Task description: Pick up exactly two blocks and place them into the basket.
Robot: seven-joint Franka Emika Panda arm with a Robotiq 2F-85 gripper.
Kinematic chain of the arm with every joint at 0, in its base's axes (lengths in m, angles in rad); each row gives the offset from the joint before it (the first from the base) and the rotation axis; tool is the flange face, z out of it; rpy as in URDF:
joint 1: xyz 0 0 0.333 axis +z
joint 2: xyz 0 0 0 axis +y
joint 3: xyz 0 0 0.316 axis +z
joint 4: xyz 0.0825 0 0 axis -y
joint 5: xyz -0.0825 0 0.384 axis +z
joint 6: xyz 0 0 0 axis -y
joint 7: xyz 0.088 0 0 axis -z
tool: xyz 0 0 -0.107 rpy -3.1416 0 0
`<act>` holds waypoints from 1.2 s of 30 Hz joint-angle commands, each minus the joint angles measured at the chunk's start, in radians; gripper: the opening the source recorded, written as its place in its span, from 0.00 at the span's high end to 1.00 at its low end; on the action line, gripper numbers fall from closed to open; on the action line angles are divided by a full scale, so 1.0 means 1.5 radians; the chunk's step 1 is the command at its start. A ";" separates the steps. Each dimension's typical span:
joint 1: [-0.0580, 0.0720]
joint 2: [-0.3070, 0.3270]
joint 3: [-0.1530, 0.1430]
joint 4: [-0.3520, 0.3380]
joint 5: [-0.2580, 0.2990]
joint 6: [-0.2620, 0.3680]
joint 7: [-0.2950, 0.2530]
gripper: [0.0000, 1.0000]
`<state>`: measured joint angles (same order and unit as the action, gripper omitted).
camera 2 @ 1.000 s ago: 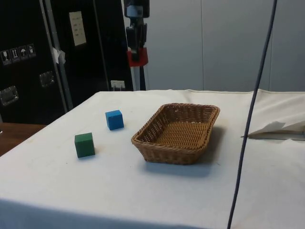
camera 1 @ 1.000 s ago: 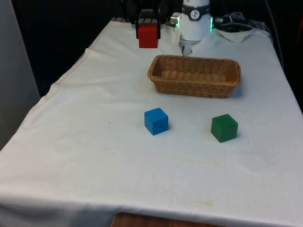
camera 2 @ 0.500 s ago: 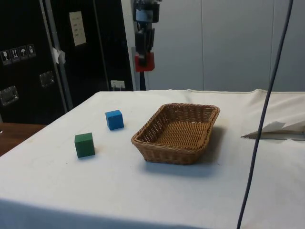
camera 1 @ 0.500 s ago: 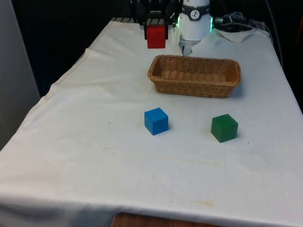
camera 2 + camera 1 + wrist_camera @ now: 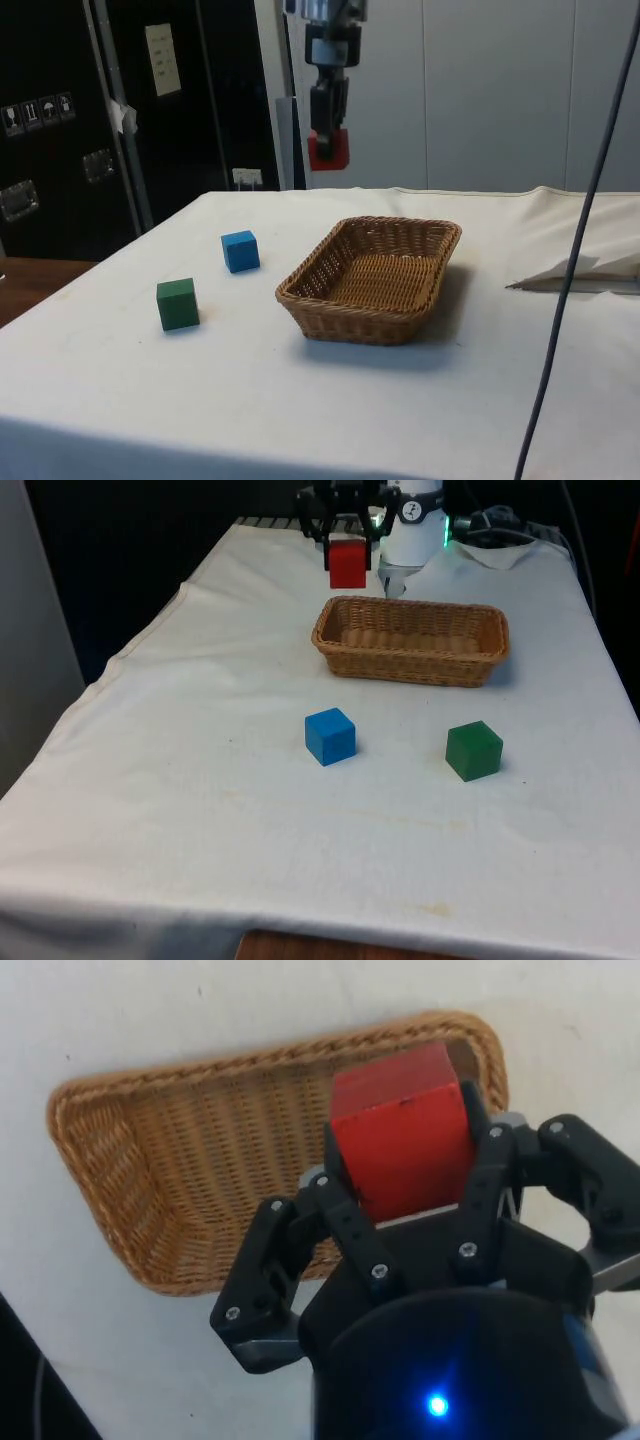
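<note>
My gripper (image 5: pixel 348 560) (image 5: pixel 330 148) (image 5: pixel 402 1145) is shut on a red block (image 5: pixel 348 564) (image 5: pixel 330 150) (image 5: pixel 402 1140) and holds it in the air above the table. The wicker basket (image 5: pixel 412 640) (image 5: pixel 372 278) (image 5: pixel 130 1190) lies below; in the front view the block hangs over the basket's near left corner. A blue block (image 5: pixel 330 736) (image 5: pixel 240 251) and a green block (image 5: pixel 473 750) (image 5: pixel 177 304) rest on the cloth in front of the basket, apart from each other.
The white cloth (image 5: pixel 200 780) covers the table, with open room around the two loose blocks. A dark cable (image 5: pixel 575 290) hangs across the side view's right. Crumpled white cloth (image 5: pixel 585 270) lies beyond the basket.
The gripper has carried the red block towards the front view's right, from beside the basket's left end to above its near left corner. The other blocks and basket stayed put.
</note>
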<state>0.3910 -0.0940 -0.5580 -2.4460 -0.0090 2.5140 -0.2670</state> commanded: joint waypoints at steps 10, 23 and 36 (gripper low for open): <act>-0.002 0.004 0.007 -0.077 -0.006 0.079 0.039 1.00; -0.001 0.022 0.019 -0.146 0.003 0.152 0.075 1.00; 0.003 0.063 0.047 -0.205 0.020 0.258 0.133 1.00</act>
<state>0.3900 0.0100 -0.4890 -2.7480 0.0000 2.8930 -0.0580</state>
